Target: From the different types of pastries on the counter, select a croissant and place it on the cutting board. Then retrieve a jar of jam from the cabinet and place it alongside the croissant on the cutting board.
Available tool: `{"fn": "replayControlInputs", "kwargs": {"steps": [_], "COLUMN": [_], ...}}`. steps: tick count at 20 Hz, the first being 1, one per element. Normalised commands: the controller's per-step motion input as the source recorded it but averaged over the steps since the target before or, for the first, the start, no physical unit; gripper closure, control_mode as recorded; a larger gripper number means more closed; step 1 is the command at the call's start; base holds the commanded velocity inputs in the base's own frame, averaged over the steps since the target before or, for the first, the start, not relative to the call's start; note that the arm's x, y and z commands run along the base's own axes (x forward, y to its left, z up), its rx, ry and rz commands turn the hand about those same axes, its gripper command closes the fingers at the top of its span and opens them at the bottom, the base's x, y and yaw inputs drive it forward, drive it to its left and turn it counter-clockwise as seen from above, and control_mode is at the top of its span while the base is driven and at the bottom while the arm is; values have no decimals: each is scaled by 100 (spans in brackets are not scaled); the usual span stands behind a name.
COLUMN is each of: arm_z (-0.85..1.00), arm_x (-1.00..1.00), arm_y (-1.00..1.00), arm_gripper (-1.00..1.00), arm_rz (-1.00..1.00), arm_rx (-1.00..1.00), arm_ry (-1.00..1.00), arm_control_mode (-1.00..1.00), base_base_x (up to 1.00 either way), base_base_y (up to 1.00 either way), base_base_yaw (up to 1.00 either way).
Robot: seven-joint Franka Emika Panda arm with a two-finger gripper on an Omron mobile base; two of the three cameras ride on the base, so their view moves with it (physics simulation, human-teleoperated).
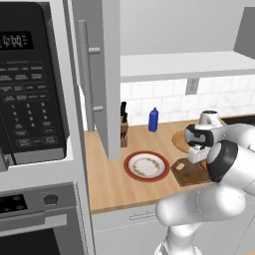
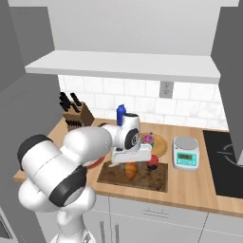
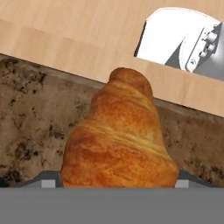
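The golden-brown croissant [image 3: 118, 135] lies on the dark brown cutting board [image 2: 152, 180], its narrow end pointing away from the hand camera. My gripper [image 2: 131, 165] is lifting off it after setting it down. The two fingertips [image 3: 50, 181] stand apart at its flanks, so the gripper is open around the croissant. Just right of the croissant, at the board's far edge, stands the squat dark-red jar of jam [image 2: 153, 163]. The cupcake [image 2: 148, 139] with blue and pink topping sits on the round light wooden plate [image 2: 161, 146] behind the board. The cabinet door [image 1: 107, 74] stands open beside its white shelf [image 1: 184, 64].
A red-rimmed white plate [image 1: 146, 166] lies left of the board [image 1: 187, 173]. A blue bottle [image 2: 121, 114] and a knife block [image 2: 78, 116] stand at the back wall. A kitchen scale [image 2: 186, 153] and the stovetop [image 2: 225, 161] are to the right. The microwave [image 1: 30, 79] is at the far left.
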Motion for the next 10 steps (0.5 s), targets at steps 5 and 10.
{"fn": "replayControlInputs", "kwargs": {"steps": [5, 10], "arm_z": [1, 20], "arm_x": [6, 26], "arm_y": [54, 13], "arm_gripper": [-100, -100], "arm_rz": [-5, -1], "arm_rx": [0, 0], "arm_ry": [0, -6], "arm_control_mode": [-100, -100], "base_base_x": [0, 0], "base_base_y": [0, 0], "base_base_yaw": [0, 0]}}
